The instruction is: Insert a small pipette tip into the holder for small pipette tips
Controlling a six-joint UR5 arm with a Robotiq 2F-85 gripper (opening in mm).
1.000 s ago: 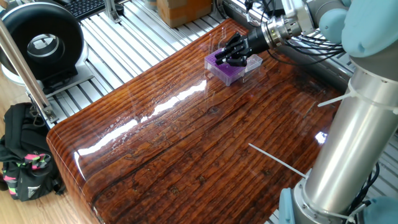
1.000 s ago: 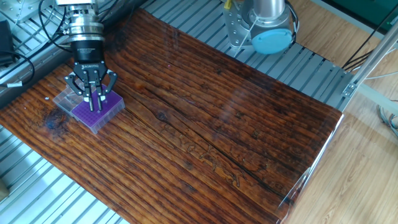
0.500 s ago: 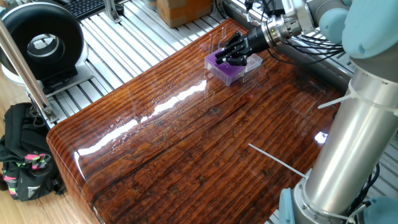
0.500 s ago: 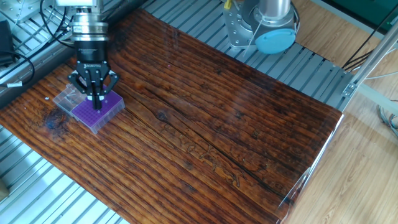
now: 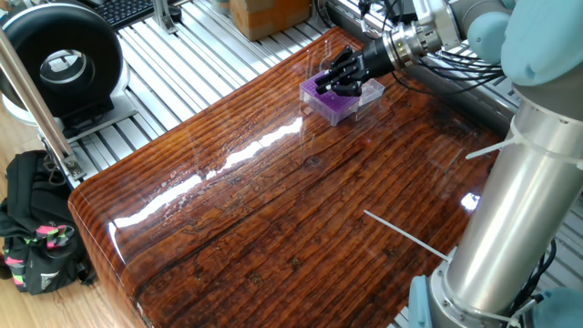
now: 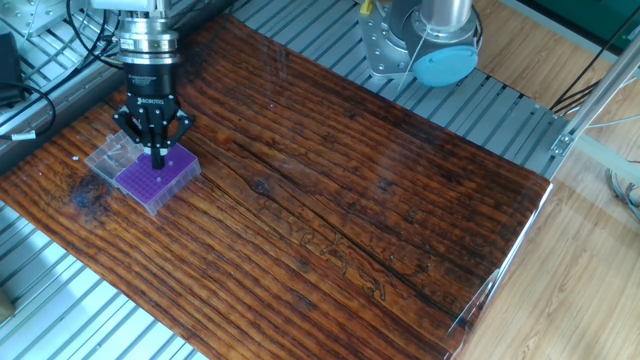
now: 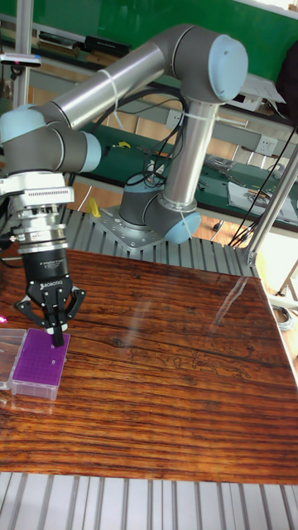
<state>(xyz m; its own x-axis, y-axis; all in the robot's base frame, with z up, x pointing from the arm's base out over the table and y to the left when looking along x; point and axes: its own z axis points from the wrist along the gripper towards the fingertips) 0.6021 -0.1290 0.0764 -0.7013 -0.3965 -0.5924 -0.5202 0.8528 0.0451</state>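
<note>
The holder for small pipette tips (image 6: pixel 150 182) is a purple rack (image 5: pixel 339 107) in a clear plastic box, near one corner of the wooden table; the tall fixed view shows the holder (image 7: pixel 37 368) at the table's left edge. My gripper (image 6: pixel 157 163) points down at a slant over the rack's top, fingers pressed together, tips just at the hole grid. The gripper (image 5: pixel 328 85) covers part of the rack there, and the gripper (image 7: pixel 57 339) stands over the rack's far end. The small pipette tip is too small to make out between the fingers.
A clear lid (image 6: pixel 110 158) lies flat beside the rack. The arm's base (image 6: pixel 420 45) is bolted at the far table edge. Off the table are a black round device (image 5: pixel 64 59), a cardboard box (image 5: pixel 269 14) and a black bag (image 5: pixel 32 237) on the floor.
The fingers stood slightly apart over the rack a second ago and have closed together. The gripper has shifted a little over the rack.
</note>
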